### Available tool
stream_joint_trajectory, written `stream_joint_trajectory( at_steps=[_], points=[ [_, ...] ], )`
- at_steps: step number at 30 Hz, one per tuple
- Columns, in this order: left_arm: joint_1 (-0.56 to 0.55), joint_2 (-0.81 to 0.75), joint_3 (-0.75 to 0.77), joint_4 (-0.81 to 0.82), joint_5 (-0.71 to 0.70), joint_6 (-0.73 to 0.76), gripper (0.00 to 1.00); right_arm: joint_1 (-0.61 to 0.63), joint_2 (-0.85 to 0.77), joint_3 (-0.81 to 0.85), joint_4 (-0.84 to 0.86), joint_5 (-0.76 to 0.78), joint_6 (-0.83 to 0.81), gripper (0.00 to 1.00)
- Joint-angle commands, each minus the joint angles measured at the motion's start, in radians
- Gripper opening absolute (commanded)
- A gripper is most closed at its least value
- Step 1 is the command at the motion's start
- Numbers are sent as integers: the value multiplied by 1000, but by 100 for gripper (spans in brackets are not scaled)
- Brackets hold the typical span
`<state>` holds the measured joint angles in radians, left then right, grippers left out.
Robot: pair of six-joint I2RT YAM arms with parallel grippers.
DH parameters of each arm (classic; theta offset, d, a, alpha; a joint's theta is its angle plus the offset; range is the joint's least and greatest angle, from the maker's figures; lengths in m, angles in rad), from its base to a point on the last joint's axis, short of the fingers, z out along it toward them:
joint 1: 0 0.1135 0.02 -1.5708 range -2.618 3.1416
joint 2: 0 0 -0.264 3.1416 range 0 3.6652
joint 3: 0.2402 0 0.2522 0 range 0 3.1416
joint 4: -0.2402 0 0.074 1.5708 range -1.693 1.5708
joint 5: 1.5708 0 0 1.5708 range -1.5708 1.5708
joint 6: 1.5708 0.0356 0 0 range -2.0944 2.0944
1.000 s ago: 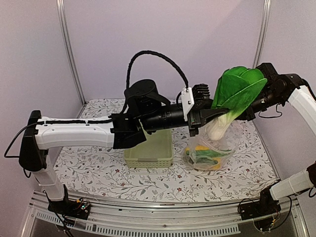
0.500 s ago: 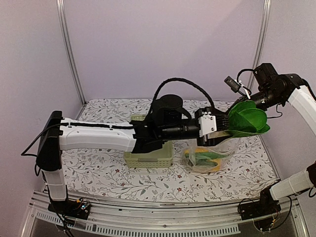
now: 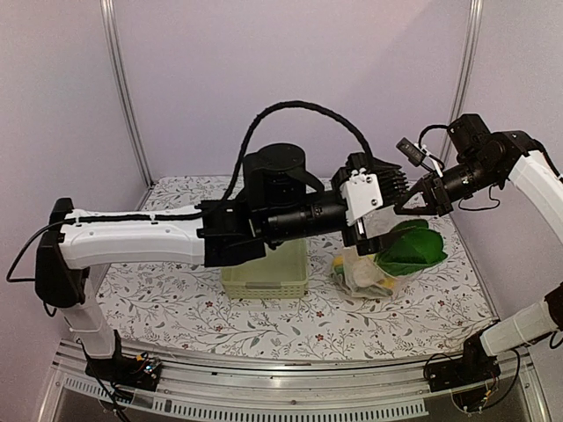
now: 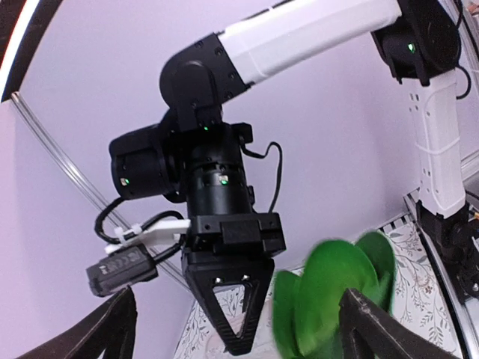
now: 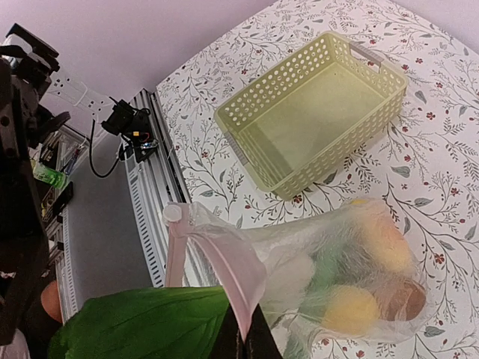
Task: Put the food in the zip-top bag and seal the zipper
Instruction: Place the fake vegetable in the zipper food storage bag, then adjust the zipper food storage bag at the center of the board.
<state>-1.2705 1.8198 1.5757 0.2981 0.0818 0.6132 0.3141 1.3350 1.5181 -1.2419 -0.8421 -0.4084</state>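
The zip-top bag (image 3: 365, 280) stands on the table right of the basket, mouth up. My right gripper (image 3: 419, 204) (image 5: 251, 345) is shut on its mouth edge, pinching the pinkish zipper (image 5: 221, 258). Through the plastic (image 5: 299, 247) I see a yellow lemon (image 5: 350, 308), a brown piece (image 5: 406, 299) and something green, blurred. The bok choy (image 3: 409, 251) (image 5: 142, 323) sits stem-down in the mouth, with its leaves sticking out. My left gripper (image 3: 368, 234) (image 4: 238, 318) hangs open just above and left of the leaves (image 4: 333, 295), holding nothing.
The pale green lattice basket (image 3: 264, 268) (image 5: 318, 112) stands empty left of the bag, under my left forearm. A floral cloth (image 3: 176, 303) covers the table. A metal rail (image 3: 264, 400) runs along the near edge.
My left gripper opened and let go of the bok choy, which dropped stem-first into the bag's mouth. The left arm drew back slightly. The right gripper kept its pinch on the bag's edge.
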Motion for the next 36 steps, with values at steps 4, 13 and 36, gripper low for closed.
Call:
stream_joint_trajectory(
  at_steps=[4,13,36],
  points=[
    [-57,-133,-20,-272,5,-41,83,4,1,29,13,-12,3,0],
    [-72,40,270,-871,39,-71,45,4,3,21,17,1,9,0],
    [-95,129,325,-960,-335,4,59,4,-23,-22,24,18,4,0]
  ],
)
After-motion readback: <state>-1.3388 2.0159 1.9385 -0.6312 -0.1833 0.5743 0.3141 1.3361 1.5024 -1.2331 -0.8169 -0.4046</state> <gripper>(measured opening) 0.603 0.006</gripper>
